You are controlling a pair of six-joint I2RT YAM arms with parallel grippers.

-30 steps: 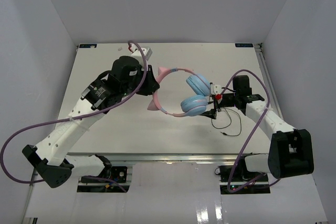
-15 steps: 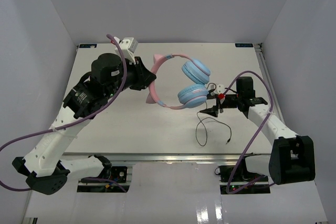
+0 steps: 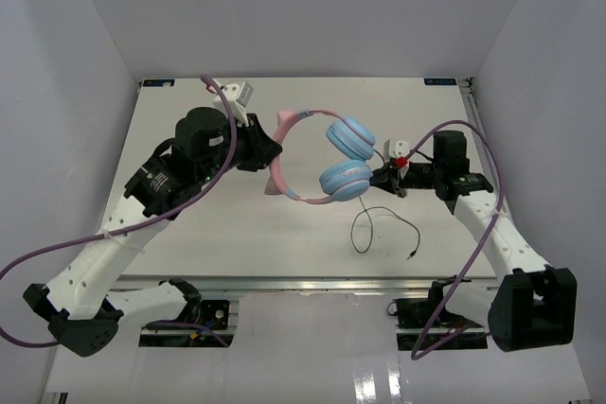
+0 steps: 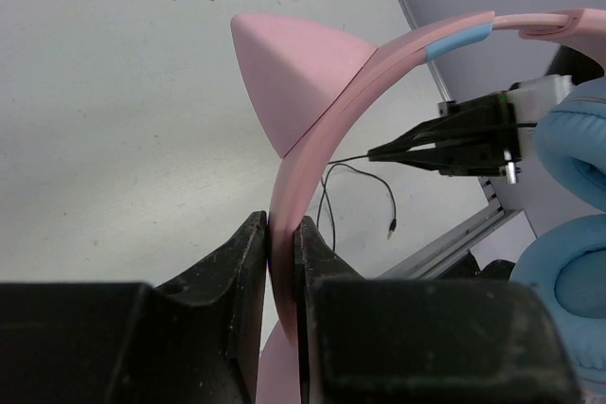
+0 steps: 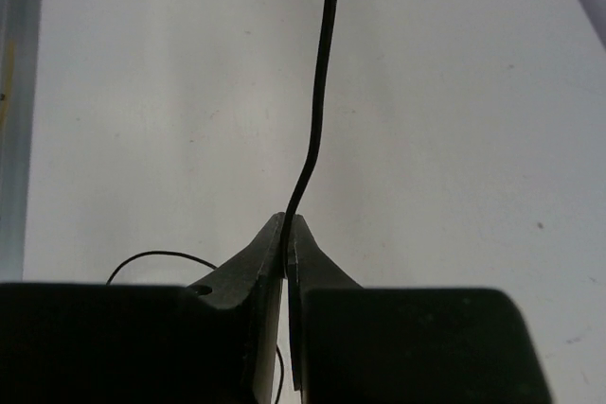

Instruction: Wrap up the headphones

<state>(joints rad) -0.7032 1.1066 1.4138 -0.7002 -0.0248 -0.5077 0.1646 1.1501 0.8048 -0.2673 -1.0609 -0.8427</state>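
Note:
The headphones [image 3: 301,198] hang above the table, held up by their pink cat-eared headband [image 4: 312,130]. My left gripper [image 4: 276,224] is shut on that headband just below one cat ear [image 4: 294,68]. The two light-blue ear cups [image 3: 347,160] sit to the right, one above the other. The thin black cable [image 5: 322,73] runs from the cups into my right gripper [image 5: 287,219], which is shut on it beside the lower cup. The rest of the cable [image 3: 365,229] lies looped on the table and ends in its plug [image 3: 409,255].
Thick purple robot cables [image 3: 204,191] arc over both arms. A metal rail [image 3: 481,134] runs along the table's right edge. White walls enclose the back and both sides. The arm bases stand at the near edge.
My right gripper has shut on the black cable after standing open a second ago. The left arm has carried the headphones slightly up and back. The loose cable loop has shifted left.

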